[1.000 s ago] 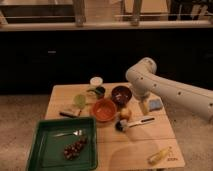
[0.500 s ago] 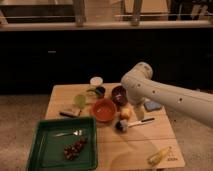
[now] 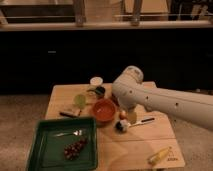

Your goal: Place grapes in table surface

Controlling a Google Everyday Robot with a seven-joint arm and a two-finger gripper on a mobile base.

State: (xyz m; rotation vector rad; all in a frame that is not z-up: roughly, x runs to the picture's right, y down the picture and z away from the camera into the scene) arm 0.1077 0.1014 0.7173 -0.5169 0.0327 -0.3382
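Observation:
The grapes [image 3: 75, 148], a small dark red-purple bunch, lie in the green tray [image 3: 42, 150] at the table's front left, beside a fork [image 3: 70, 133]. The tan slatted table surface [image 3: 135, 142] fills the middle of the view. My white arm [image 3: 150, 97] reaches in from the right, its elbow over the middle back of the table. My gripper shows below the end of the arm, open, right of the orange bowl. The arm is well right of and behind the grapes.
An orange bowl [image 3: 105, 110] stands mid-table, with a green item [image 3: 80, 100], a dark bowl [image 3: 99, 91] and a white cup [image 3: 96, 80] behind it. A small yellow-red fruit [image 3: 123, 114], a dark-headed utensil [image 3: 131, 123], a dark block [image 3: 70, 112] and a yellow item [image 3: 159, 156] lie around.
The arm has swung left and nearer the camera, now covering the dark red bowl and the items at the table's right back. The grapes have not moved.

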